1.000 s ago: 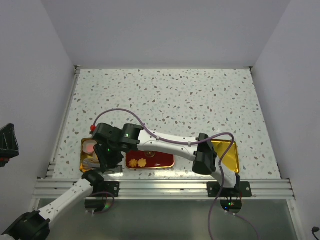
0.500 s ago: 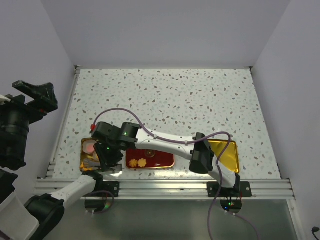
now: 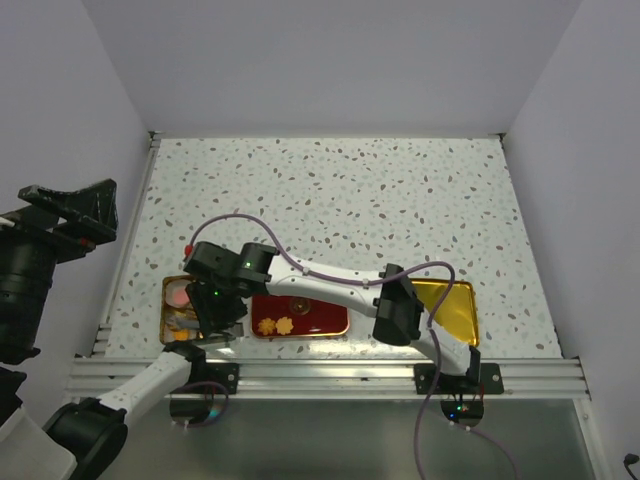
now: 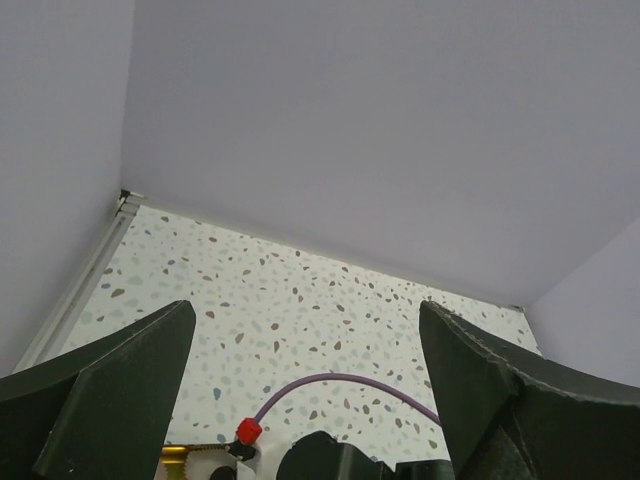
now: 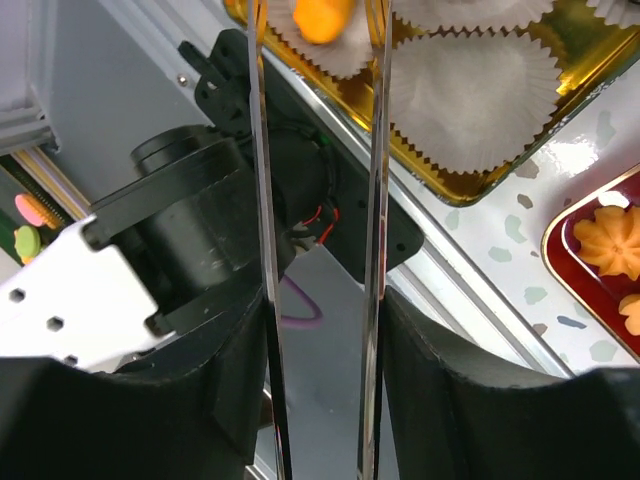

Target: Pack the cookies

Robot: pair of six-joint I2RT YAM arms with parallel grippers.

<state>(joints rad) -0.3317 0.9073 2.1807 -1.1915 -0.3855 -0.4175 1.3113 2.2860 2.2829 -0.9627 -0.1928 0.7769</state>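
Orange cookie sits loose in its paper cup, the right gripper parted either side of it. A crooked lift-off could flick it out! Left gripper hangs wide apart.

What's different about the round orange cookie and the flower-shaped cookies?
The round orange cookie looks smooth and plain-edged; the flower cookies have ridged petals. The round orange cookie sits in a white paper cup in the gold tray; the flower cookies lie bare in the red tray. The round orange cookie is a brighter orange, and the flower cookies are paler. Both are small and orange.
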